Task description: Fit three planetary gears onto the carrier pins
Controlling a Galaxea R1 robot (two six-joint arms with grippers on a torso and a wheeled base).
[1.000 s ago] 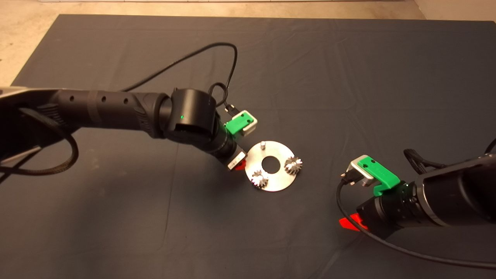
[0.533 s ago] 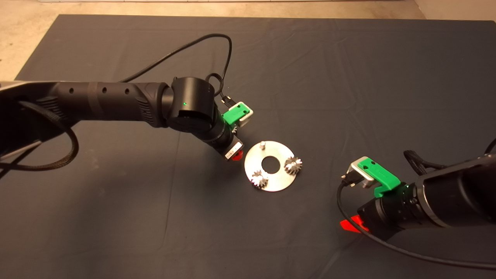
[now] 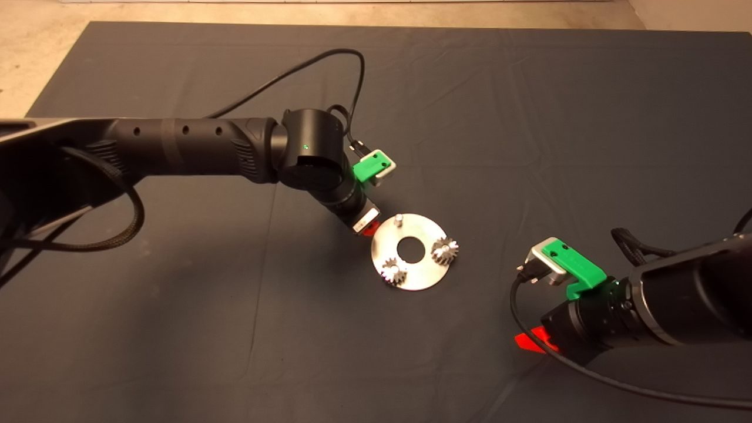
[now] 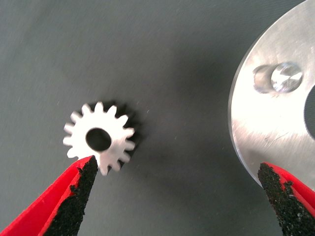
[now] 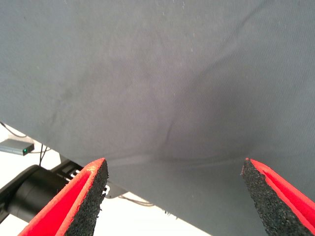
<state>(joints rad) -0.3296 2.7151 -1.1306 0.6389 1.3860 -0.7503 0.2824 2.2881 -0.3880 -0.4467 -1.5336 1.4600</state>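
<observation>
The left gripper (image 4: 174, 196) had swung back beside the disc (image 3: 416, 271), jaws spread near the third gear (image 4: 100, 138). One pin (image 3: 398, 220) stood bare; the right gripper (image 5: 174, 199) idled, released.

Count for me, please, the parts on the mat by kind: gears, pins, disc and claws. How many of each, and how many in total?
Gears: 3; two on the disc, one loose on the mat
Carrier pins: 1 bare; the other two sit hidden under gears
Disc: 1
Claws: 2; left claw, right claw, both open
Total: 7
</observation>
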